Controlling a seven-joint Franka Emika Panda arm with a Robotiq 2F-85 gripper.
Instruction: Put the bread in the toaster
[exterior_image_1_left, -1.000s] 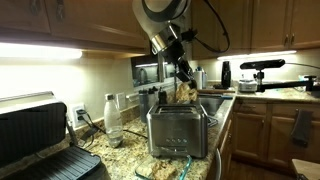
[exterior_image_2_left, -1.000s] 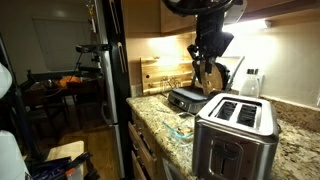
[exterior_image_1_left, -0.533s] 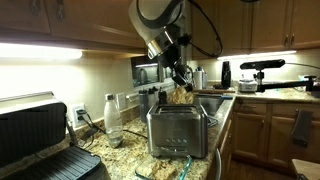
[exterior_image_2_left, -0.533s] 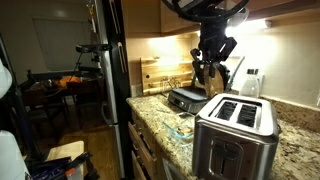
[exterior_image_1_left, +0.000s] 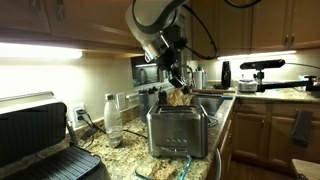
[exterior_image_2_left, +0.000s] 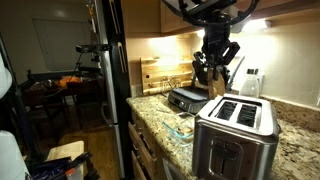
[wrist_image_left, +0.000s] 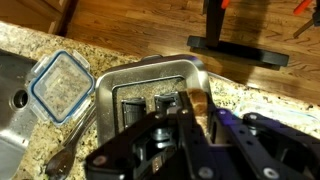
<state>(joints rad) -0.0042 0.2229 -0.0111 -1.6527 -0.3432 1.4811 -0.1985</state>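
Note:
The brushed-steel toaster (exterior_image_1_left: 177, 131) stands on the granite counter; it also shows in an exterior view (exterior_image_2_left: 236, 134) and from above in the wrist view (wrist_image_left: 140, 85). My gripper (exterior_image_1_left: 179, 89) hangs just above the toaster's top, shut on the tan bread (exterior_image_1_left: 180, 96). In the wrist view the bread (wrist_image_left: 196, 105) is pinched edge-on between my fingers (wrist_image_left: 192, 118), over the toaster's right rim, beside the slots. In an exterior view my gripper (exterior_image_2_left: 216, 82) is above the toaster's far end; the bread is hard to make out there.
A black contact grill (exterior_image_1_left: 40, 140) stands open at one end of the counter. A clear bottle (exterior_image_1_left: 112, 120) stands by the wall. A glass container with a blue rim (wrist_image_left: 62, 84) lies on the counter by the toaster. A sink (exterior_image_1_left: 215, 103) lies behind.
My gripper has moved down and slightly along the toaster with the bread, now closer to the toaster's top.

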